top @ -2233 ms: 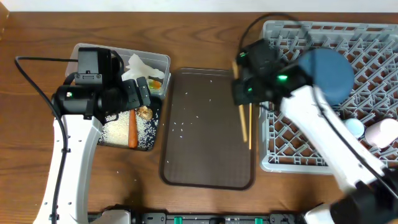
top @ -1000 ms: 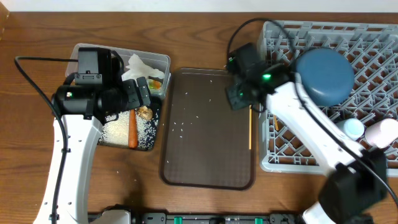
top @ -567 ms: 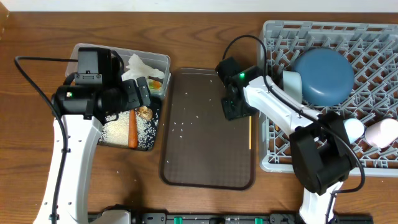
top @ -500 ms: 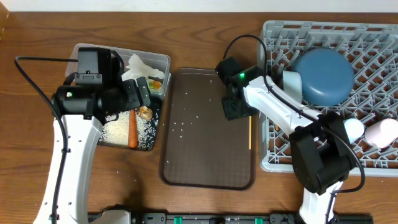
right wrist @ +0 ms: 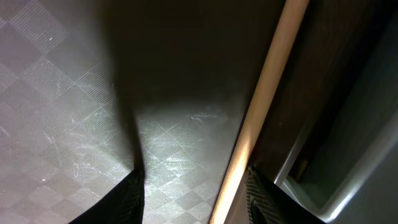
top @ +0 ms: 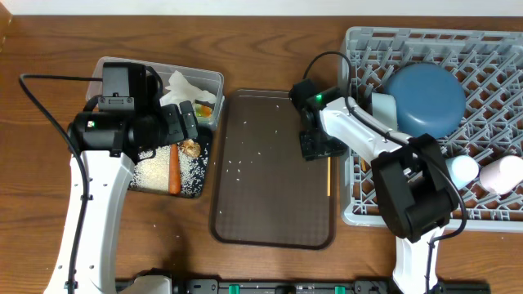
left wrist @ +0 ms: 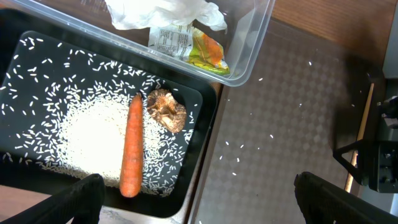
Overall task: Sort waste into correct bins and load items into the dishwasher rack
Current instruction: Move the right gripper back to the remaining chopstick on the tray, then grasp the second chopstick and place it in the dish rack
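My right gripper is low over the brown serving tray, open. In the right wrist view a wooden chopstick lies between its fingers, close to the right fingertip and ungripped. The same chopstick runs along the tray's right edge. My left gripper hangs open and empty above the bins. The black tray holds rice, a carrot stick and a brown lump. Wrappers and a yellow-green packet lie in the clear tub.
The grey dishwasher rack fills the right side, holding the dark-blue plate, white bowl, light-blue cup and pink cup. A few rice grains dot the serving tray. The rack's wall stands just right of the chopstick.
My right gripper came off the rack's edge, dropped onto the serving tray and shifted right over the chopstick, its jaws widening a little. The left arm stayed still.
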Tool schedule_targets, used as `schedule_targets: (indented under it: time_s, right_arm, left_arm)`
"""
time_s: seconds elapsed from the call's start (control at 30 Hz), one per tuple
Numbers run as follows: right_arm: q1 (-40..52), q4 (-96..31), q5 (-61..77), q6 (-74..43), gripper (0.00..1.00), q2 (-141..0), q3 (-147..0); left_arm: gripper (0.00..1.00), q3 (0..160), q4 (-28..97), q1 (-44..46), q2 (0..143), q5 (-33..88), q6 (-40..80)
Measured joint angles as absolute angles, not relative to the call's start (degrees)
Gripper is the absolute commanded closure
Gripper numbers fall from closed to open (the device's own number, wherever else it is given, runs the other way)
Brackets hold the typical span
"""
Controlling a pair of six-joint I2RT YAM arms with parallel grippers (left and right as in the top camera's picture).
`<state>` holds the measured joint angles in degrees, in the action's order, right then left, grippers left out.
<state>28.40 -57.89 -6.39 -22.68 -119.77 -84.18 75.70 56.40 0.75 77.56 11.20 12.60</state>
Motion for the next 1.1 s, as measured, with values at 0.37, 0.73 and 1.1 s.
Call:
schedule_targets:
  time_s: [0.37,0.73,1.1]
  right_arm:
    - [28.2,-54.9,2.0,-18.9,0.99,-120.4,-84.3]
    - [28.2,-58.3,4.0,-15.6,0.99,-118.8,-89.3]
    - [23.6,-60.9,-7.1,-17.0,0.99,-100.5,-97.0]
  left_arm:
    - [0.02,75.7,56.4,0.8,77.6,11.2,12.6]
    - [0.02,75.7,56.4,0.8,77.6,11.2,12.6]
    - [0.02,75.7,56.4,0.8,77.6,11.2,12.6]
